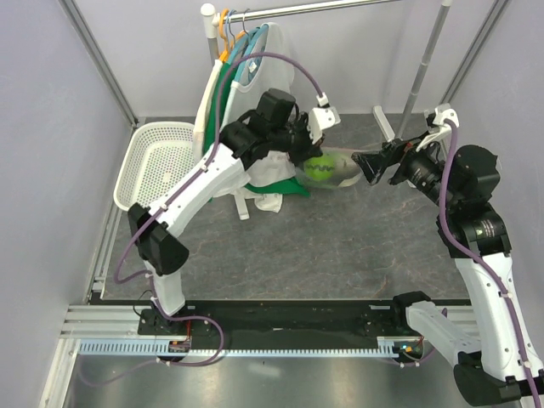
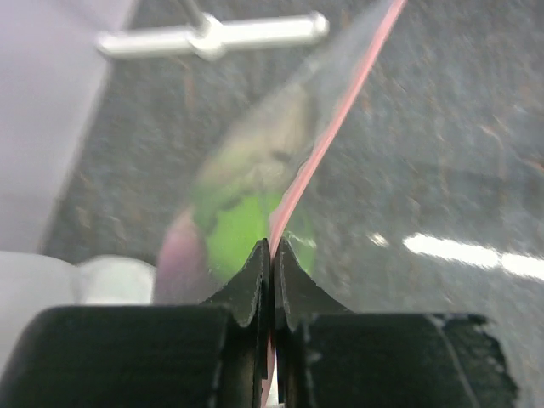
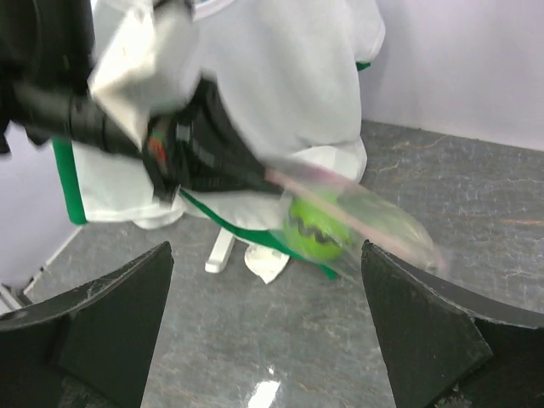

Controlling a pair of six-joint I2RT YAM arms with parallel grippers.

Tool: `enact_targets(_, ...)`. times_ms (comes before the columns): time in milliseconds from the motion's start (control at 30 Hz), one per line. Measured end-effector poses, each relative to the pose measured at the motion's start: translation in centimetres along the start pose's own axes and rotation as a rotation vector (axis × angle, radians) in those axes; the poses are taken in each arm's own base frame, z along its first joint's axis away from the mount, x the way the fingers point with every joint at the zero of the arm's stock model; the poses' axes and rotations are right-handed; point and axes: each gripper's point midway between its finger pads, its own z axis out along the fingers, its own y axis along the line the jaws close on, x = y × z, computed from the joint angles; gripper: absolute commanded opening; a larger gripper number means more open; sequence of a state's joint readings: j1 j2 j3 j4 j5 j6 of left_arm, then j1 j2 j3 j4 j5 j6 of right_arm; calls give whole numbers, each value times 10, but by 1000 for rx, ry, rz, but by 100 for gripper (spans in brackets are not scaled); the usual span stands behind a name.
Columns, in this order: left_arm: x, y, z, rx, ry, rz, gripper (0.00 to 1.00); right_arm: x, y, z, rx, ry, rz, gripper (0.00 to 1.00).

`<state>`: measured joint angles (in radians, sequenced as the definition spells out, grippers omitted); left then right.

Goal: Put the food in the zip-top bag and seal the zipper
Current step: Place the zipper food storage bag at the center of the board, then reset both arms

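Pinching zipper (image 2: 340,119) tight in left gripper (image 2: 270,255), holding bag (image 1: 344,174) of food (image 1: 321,167) aloft, strip's length pointing rightward at right gripper (image 3: 265,255), spread wide and empty, just short of free end.

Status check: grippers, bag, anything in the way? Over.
Left gripper shut on the zipper. Right gripper open, facing the zip-top bag. Food inside, bag held off the table. White garment hanging close behind.
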<state>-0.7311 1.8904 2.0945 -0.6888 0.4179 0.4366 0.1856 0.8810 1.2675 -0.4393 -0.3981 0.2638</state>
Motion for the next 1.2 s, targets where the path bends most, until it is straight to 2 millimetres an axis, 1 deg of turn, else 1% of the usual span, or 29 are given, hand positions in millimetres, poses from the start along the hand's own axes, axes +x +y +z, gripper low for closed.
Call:
enact_targets(67,21,-20,2,42,32,-28,2,-5,-1,-1,14,-19,18,98)
enact_targets(133,48,-47,3,100,79,-63,2,-6,-2,-1,28,-26,35,98)
enact_targets(233,98,-99,6,193,171,-114,2,-6,-6,-1,50,-32,56,98)
enact_targets(267,115,-119,7,233,206,-134,2,-3,-9,-1,60,-29,61,98)
enact_targets(300,123,-129,7,253,224,-146,2,-1,-10,0,63,-24,65,98)
enact_targets(333,135,-147,7,286,247,-162,2,4,-12,0,68,-16,69,98)
enact_targets(367,145,-161,5,313,271,-180,2,10,-14,0,73,-3,73,98)
enact_targets(433,157,-184,1,363,299,-214,2,25,-18,2,82,28,86,98)
enact_targets(467,159,-192,0,379,305,-232,4,30,-20,2,86,42,91,98)
enact_targets(567,158,-207,-1,411,294,-282,30,52,-27,4,102,90,108,98)
enact_targets(600,157,-211,-2,419,288,-300,50,60,-29,4,107,108,113,98)
enact_targets(667,154,-216,-3,427,279,-321,61,72,-33,3,118,140,117,98)
enact_targets(700,152,-218,-4,430,277,-334,79,78,-34,2,123,157,117,98)
enact_targets(733,150,-219,-5,431,272,-341,87,83,-36,2,128,173,117,98)
enact_targets(800,144,-218,-8,419,256,-341,99,90,-37,0,133,197,114,98)
enact_targets(900,131,-210,-15,372,229,-321,100,93,-38,-1,134,210,107,98)
enact_targets(1000,106,-193,-27,320,172,-290,100,96,-38,0,130,223,106,98)
enact_targets(1033,92,-185,-35,303,138,-279,100,97,-39,1,128,230,108,98)
enact_targets(1100,72,-165,-50,264,78,-276,100,101,-40,4,127,243,109,98)
enact_targets(1133,62,-151,-60,239,45,-281,100,102,-41,5,126,251,111,98)
enact_targets(1200,47,-114,-84,161,-26,-300,100,106,-41,8,115,268,118,98)
